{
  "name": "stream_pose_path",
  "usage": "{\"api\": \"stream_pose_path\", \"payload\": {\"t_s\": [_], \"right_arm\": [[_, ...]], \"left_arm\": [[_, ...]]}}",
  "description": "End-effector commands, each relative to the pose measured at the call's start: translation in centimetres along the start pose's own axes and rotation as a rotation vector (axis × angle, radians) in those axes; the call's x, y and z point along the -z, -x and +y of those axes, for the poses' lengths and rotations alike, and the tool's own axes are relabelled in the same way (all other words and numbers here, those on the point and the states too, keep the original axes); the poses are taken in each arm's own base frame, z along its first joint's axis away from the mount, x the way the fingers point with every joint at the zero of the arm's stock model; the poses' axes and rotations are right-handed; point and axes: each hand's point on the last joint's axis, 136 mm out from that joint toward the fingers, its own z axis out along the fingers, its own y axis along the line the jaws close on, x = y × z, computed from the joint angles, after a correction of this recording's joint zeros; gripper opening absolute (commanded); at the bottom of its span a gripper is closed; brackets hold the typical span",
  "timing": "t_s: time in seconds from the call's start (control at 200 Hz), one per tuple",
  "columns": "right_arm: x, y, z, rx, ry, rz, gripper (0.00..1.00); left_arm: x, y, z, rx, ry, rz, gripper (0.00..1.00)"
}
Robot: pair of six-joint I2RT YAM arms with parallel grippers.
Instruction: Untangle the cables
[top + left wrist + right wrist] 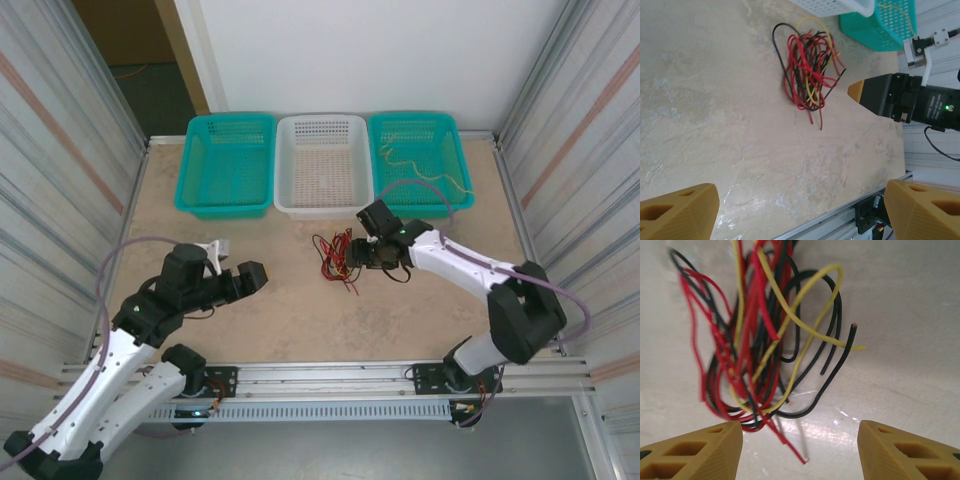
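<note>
Beige mottled desk [300, 320] is seen carrying a tangled bundle of thin red, black and yellow cables [337, 258]. Just beside the bundle the right gripper [800, 440] is held spread and empty; the left gripper [800, 210], also spread, is seen well apart. One free yellow end [860, 347] is best pinched alone.

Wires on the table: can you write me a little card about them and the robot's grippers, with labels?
Tangle: red, black and yellow wires in one heap on the table, in front of the white basket
Loose one: a pale yellow wire lying in the right green basket
Right gripper: open, close to the heap, nothing between its fingers
Left gripper: open, farther off, facing the heap
</note>
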Motion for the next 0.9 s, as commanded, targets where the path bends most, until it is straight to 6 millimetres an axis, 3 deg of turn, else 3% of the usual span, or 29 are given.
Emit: {"api": "stream_pose_path", "payload": {"t_s": [0.0,0.165,0.24,0.301,0.511,0.631,0.676,0.741,0.782,0.842,0.892], "right_arm": [[-1.4,0.0,1.5,0.077,0.014,0.03,0.61],[-4.6,-2.0,2.1,0.189,-0.057,0.116,0.48],[-5.5,-2.7,2.3,0.219,-0.089,0.137,0.28],[-5.8,-3.4,2.9,0.25,-0.083,0.147,0.2],[-4.7,-6.6,8.3,0.47,0.067,0.183,0.14],[-2.5,-6.9,10.1,0.525,0.121,0.149,0.23],[-1.5,-6.3,10.0,0.52,0.131,0.119,0.33],[0.3,-5.0,9.6,0.488,0.138,0.069,0.54],[1.3,-4.0,9.0,0.467,0.129,0.042,0.61],[2.3,-2.4,7.9,0.444,0.09,-0.003,0.64],[2.6,-1.1,6.7,0.416,0.047,-0.028,0.62]], "left_arm": [[0.0,-0.7,0.5,0.047,0.001,0.021,0.86],[-0.4,-1.1,1.7,0.036,0.053,0.032,0.85],[-1.0,-1.4,2.1,0.045,0.073,0.062,0.83],[-1.6,-1.4,2.1,0.046,0.08,0.079,0.81],[-3.0,-0.7,2.0,0.025,0.103,0.104,0.78],[-4.5,-0.5,1.5,0.03,0.081,0.132,0.73],[-5.1,-0.6,1.5,0.034,0.077,0.146,0.71],[-5.9,-0.7,1.6,0.045,0.076,0.163,0.68],[-6.3,-0.7,1.4,0.045,0.07,0.168,0.65],[-6.8,-0.6,1.1,0.04,0.063,0.167,0.64],[-7.0,-0.5,0.7,0.03,0.052,0.165,0.63]]}}
